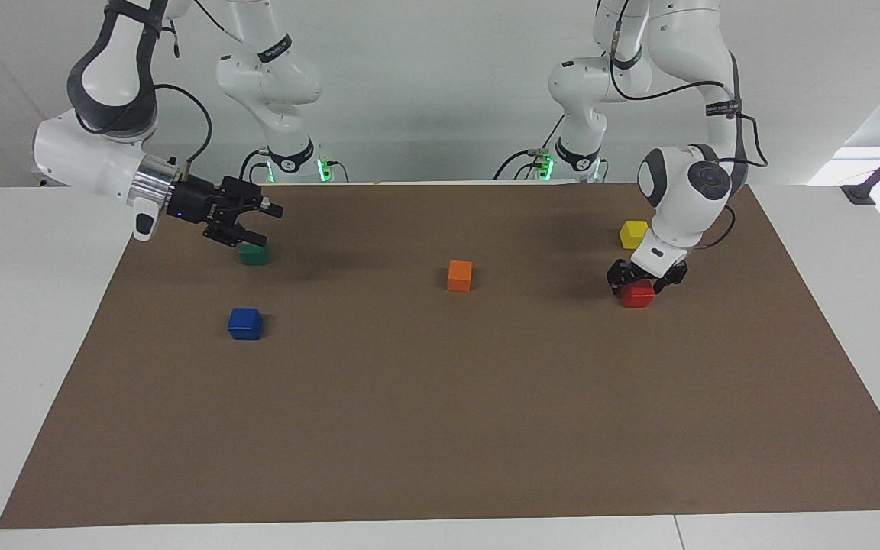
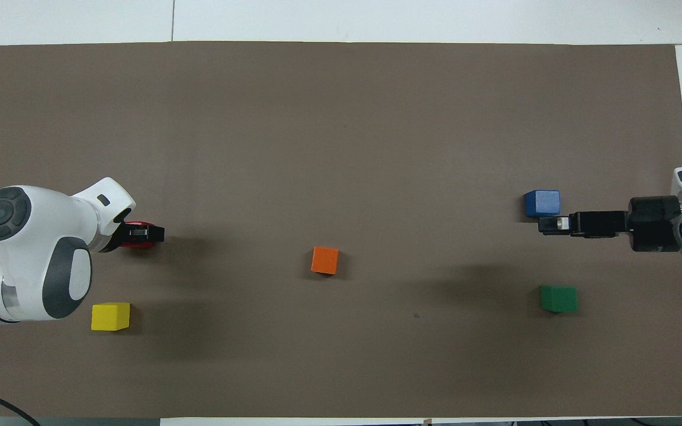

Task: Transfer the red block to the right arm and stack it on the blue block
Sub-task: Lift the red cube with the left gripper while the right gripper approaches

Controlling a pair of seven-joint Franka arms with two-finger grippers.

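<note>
The red block (image 1: 638, 296) rests on the brown mat toward the left arm's end and shows partly under the hand in the overhead view (image 2: 134, 225). My left gripper (image 1: 641, 284) is lowered over it, open, with a finger on either side of its top; it also shows in the overhead view (image 2: 142, 234). The blue block (image 1: 244, 324) (image 2: 541, 203) sits on the mat toward the right arm's end. My right gripper (image 1: 264, 223) (image 2: 545, 225) is open and empty, held level in the air over the mat between the blue block and a dark green block.
A dark green block (image 1: 254, 255) (image 2: 558, 298) lies nearer to the robots than the blue block. An orange block (image 1: 459, 276) (image 2: 324, 260) sits mid-mat. A yellow block (image 1: 633, 234) (image 2: 110, 316) lies nearer to the robots than the red block.
</note>
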